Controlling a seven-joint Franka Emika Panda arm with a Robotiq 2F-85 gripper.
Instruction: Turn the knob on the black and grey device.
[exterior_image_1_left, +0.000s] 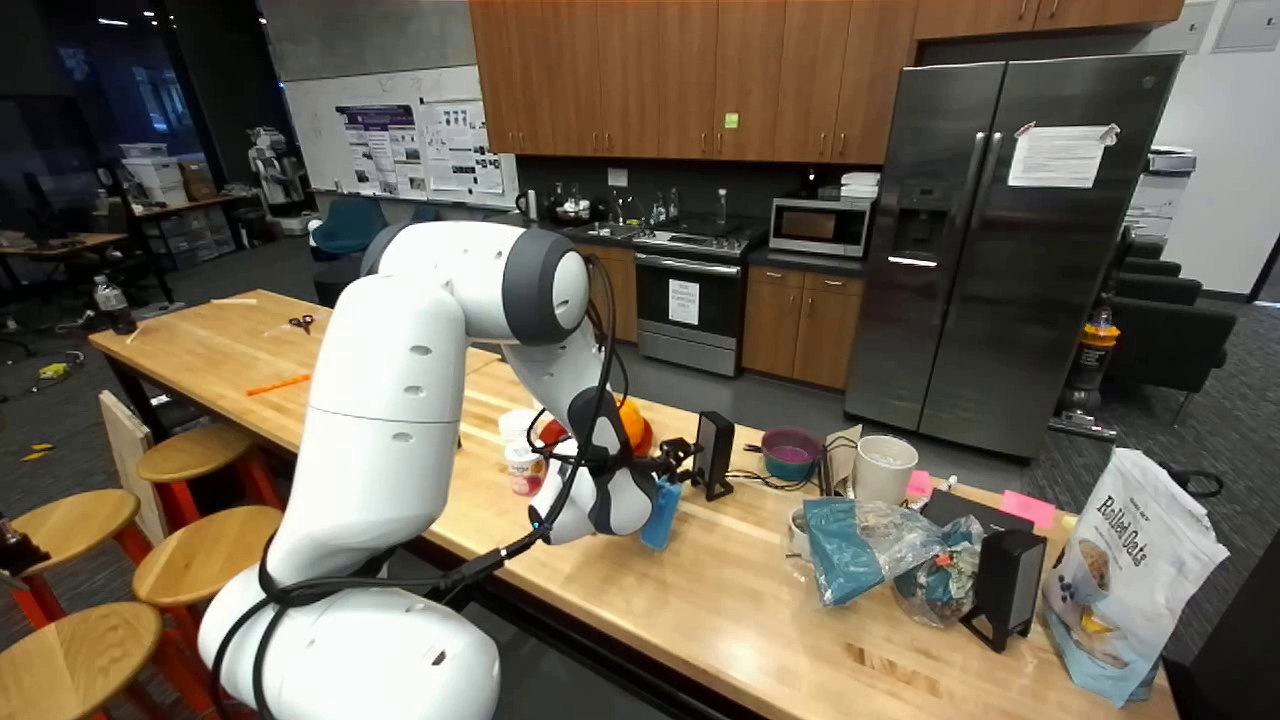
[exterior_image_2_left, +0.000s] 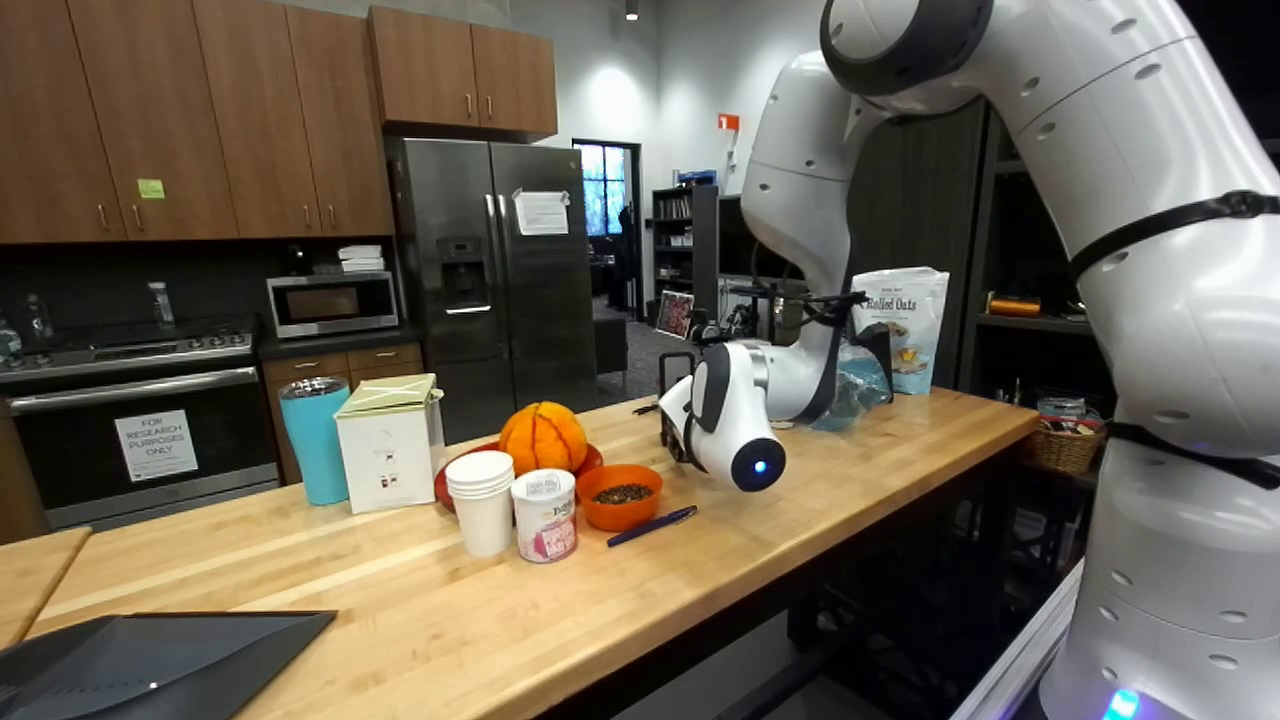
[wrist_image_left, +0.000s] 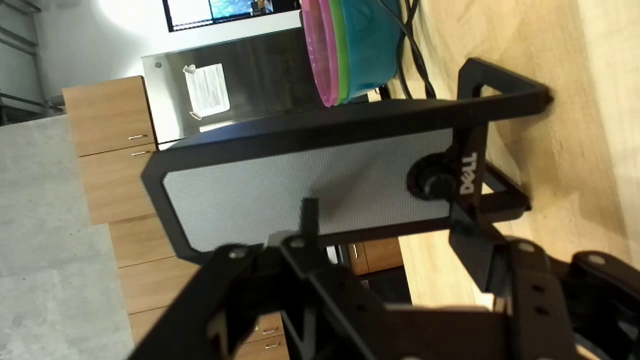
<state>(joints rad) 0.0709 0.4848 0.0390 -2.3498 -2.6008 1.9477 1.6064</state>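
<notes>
The black two-fingered end effector (wrist_image_left: 385, 220) has its fingers (wrist_image_left: 477, 250) spread well apart, with nothing held between them. Just beside one of them in the wrist view is the small round black knob (wrist_image_left: 436, 184); whether they touch, I cannot tell. The knob sits low on the front of the upright, rectangular black-and-grey Dell speaker (wrist_image_left: 295, 177), which stands on the light wooden worktop (exterior_image_1_left: 700, 570), near the nested pink, green and teal bowls (wrist_image_left: 371, 52). Reaching the speaker seems largely done; gripping the knob and turning it appear to be left. I can make out no pointer mark on the knob, so its setting cannot be read.
</notes>
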